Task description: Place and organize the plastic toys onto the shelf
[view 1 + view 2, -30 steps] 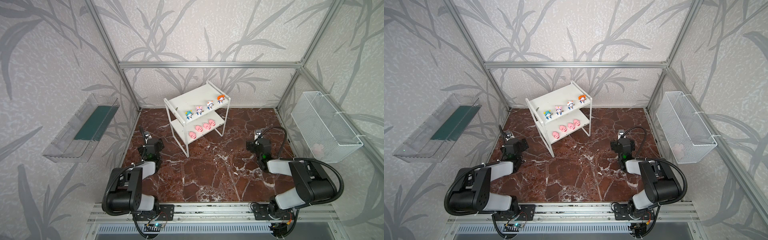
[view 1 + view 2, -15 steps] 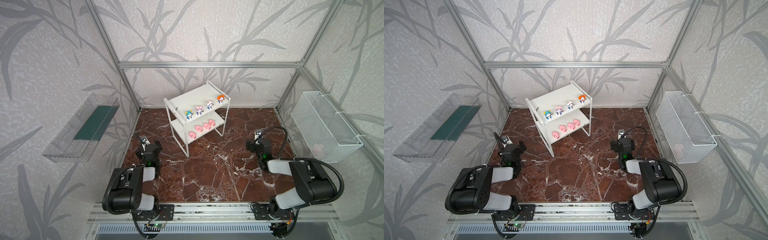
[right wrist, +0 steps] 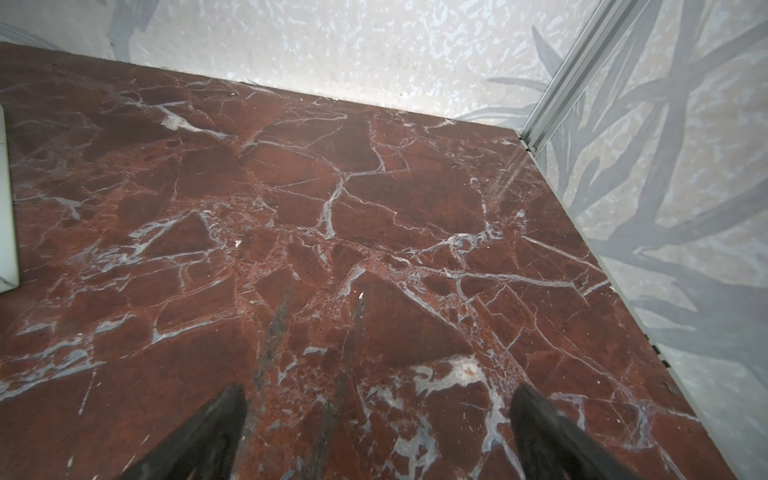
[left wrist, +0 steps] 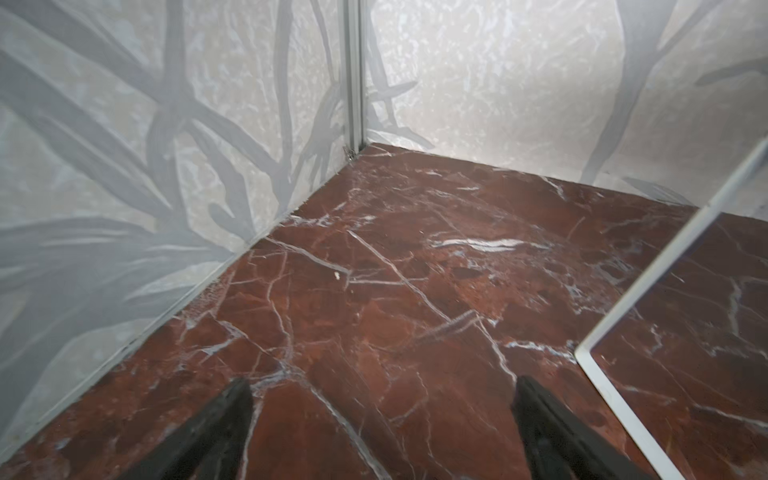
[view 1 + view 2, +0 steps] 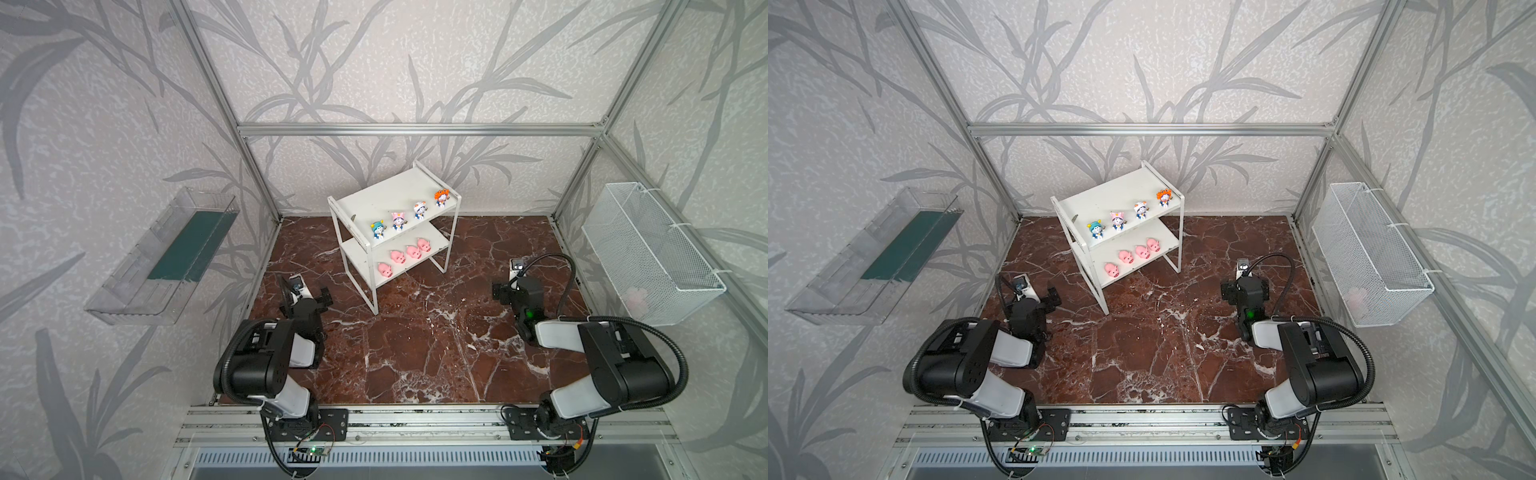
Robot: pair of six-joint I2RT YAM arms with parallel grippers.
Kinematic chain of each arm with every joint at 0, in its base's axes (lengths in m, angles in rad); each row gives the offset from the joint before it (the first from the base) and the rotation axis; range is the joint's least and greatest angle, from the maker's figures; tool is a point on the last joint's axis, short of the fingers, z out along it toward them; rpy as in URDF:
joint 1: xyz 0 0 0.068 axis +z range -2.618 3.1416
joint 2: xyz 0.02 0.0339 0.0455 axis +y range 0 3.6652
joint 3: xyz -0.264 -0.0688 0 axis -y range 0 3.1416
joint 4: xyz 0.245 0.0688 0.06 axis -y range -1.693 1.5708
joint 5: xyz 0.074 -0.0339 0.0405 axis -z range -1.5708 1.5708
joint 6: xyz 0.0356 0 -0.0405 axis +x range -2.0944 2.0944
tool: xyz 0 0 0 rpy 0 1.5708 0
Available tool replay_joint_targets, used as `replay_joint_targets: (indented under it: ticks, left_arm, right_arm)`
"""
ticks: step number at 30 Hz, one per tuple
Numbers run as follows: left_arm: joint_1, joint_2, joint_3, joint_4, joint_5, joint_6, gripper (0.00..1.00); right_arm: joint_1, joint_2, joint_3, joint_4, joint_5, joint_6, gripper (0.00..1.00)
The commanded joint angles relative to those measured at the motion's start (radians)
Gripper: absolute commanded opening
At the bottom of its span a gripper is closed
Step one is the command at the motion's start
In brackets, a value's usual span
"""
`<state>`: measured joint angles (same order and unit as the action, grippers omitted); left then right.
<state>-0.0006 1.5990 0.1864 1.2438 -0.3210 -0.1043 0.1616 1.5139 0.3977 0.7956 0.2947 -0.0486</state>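
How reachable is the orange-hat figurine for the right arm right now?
Probably yes. The right claw is open and empty, only bare floor lies between it and the shelf, and the orange-hat figurine stands at the top board's right end, nothing above it.

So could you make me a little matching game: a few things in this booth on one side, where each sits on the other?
Things:
1. pink pigs
2. hatted figurines
3. white mesh basket
4. clear tray

Places:
A. hung on the wall at the right in both top views
B. upper board of the shelf
C. mounted on the wall at the left in both top views
D. lower board of the shelf

Pairs: 1-D, 2-B, 3-A, 4-C.
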Motion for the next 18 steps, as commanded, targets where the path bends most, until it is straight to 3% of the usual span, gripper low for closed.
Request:
replay_joint_targets:
  ticks: [1, 7, 10, 18]
  left_arm:
    - [-0.005, -0.016, 0.033, 0.023, 0.021, 0.043, 0.99]
    - [-0.007, -0.022, 0.11, -0.125, 0.014, 0.05, 0.99]
    - [-0.007, -0.028, 0.168, -0.244, 0.006, 0.045, 0.99]
    - [-0.009, -0.028, 0.171, -0.25, 0.007, 0.048, 0.99]
  right_arm:
    - [-0.002, -0.027, -0.029, 0.082, 0.009, 0.013, 0.99]
    - [-0.002, -0.027, -0.031, 0.086, 0.008, 0.015, 0.99]
    - [-0.022, -0.016, 0.018, 0.004, -0.02, 0.035, 0.99]
    - [-0.038, -0.012, 0.034, -0.024, -0.045, 0.041, 0.99]
